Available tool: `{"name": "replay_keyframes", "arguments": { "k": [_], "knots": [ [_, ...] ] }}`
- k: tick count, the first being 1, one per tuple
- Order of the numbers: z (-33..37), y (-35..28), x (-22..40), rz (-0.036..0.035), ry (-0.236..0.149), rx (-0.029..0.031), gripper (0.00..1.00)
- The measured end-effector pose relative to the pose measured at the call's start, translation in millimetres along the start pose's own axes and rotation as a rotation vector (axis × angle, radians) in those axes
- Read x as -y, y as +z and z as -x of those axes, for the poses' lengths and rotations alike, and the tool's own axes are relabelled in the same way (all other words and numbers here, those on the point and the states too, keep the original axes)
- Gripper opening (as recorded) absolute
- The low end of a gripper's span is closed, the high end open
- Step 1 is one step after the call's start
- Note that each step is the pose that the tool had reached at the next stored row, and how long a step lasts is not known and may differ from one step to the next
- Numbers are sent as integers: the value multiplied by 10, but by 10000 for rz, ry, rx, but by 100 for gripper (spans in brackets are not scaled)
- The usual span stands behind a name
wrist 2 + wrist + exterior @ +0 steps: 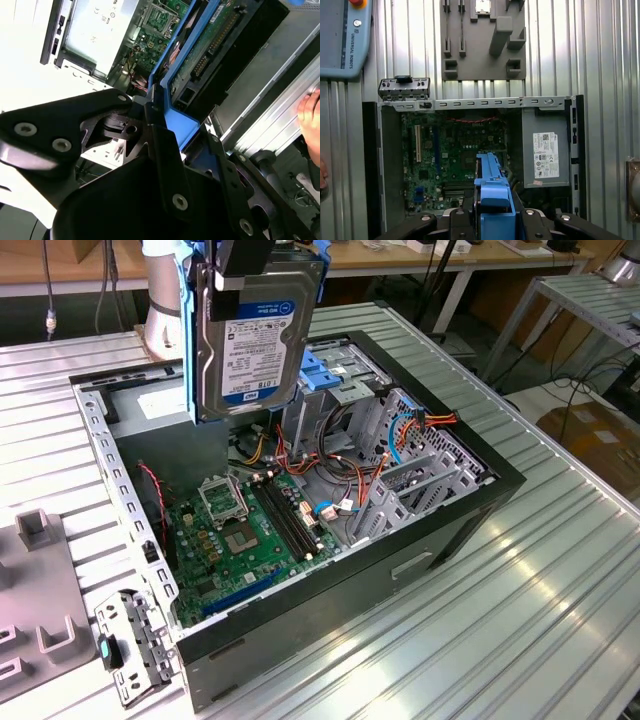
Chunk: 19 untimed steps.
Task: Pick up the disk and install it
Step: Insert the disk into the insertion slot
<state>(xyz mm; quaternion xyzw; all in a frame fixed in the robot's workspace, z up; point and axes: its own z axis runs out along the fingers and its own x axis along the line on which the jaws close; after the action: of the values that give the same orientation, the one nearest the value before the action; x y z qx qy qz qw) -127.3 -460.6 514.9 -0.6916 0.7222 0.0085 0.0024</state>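
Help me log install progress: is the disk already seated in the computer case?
No, in the exterior view the disk hangs upright in the air above the open computer case, outside its bays.

The ribbed aluminium surface [520, 620] fills the exterior view from 3 to 9 o'clock, and bright light reflects along its grooves. At 12 o'clock stands a wooden-topped bench [400, 258] on white legs. At 2 o'clock a second ribbed metal table [590, 295] stands above a dark floor [505, 355] carrying cables [575, 390] and a cardboard box [600, 445].

Bright glare streaks the ribbed table [560, 640], while the case [350, 610] interior sits dim.
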Motion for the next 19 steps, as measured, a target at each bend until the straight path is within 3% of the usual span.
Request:
{"name": "replay_keyframes", "arguments": {
  "k": [7, 10, 19],
  "knots": [
    [0, 0, 1, 0, 0, 0, 37],
    [3, 0, 86, 0, 0, -1, 37],
    [10, 0, 261, 0, 1, 0, 37]
  ]
}}
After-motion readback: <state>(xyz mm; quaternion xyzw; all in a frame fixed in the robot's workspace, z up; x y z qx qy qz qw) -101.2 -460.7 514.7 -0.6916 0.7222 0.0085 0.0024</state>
